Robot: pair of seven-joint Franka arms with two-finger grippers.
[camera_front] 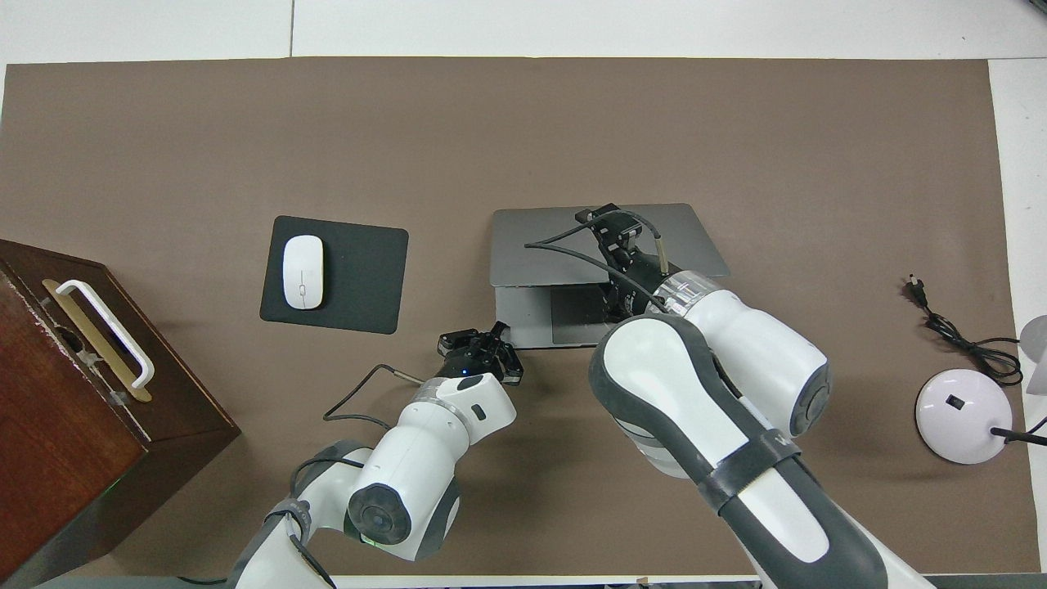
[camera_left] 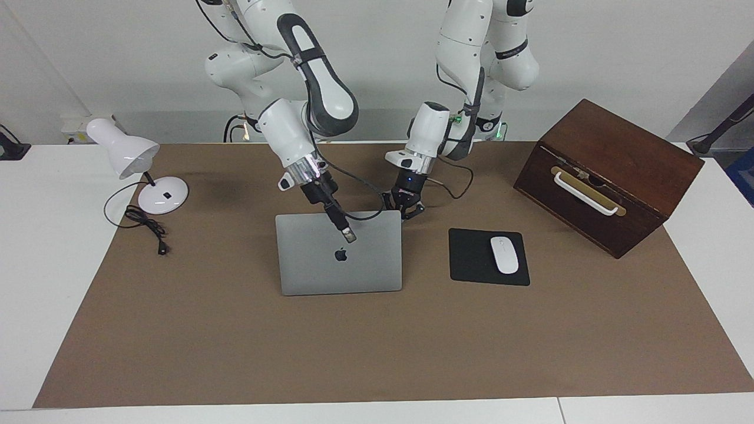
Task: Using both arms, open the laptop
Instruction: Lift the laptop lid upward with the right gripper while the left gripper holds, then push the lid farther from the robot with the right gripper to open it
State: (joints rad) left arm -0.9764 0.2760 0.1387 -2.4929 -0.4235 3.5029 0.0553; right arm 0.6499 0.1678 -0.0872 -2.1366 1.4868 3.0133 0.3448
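Observation:
The silver-grey laptop [camera_left: 353, 271] stands mid-table with its lid raised part way, the apple logo facing away from the robots. In the overhead view the lid [camera_front: 695, 233] tilts up over the base and trackpad. My right gripper [camera_left: 349, 234] is open around the lid's upper edge, one finger lying on the outer face; it also shows in the overhead view [camera_front: 612, 229]. My left gripper [camera_left: 406, 212] is open, low at the base's corner nearest the robots, toward the left arm's end, and it also shows in the overhead view [camera_front: 483, 343].
A black mouse pad [camera_left: 471, 259] with a white mouse [camera_left: 505, 254] lies beside the laptop toward the left arm's end. A dark wooden box [camera_left: 612, 171] stands past it. A white desk lamp [camera_left: 126, 154] and its cable [camera_left: 144, 224] sit at the right arm's end.

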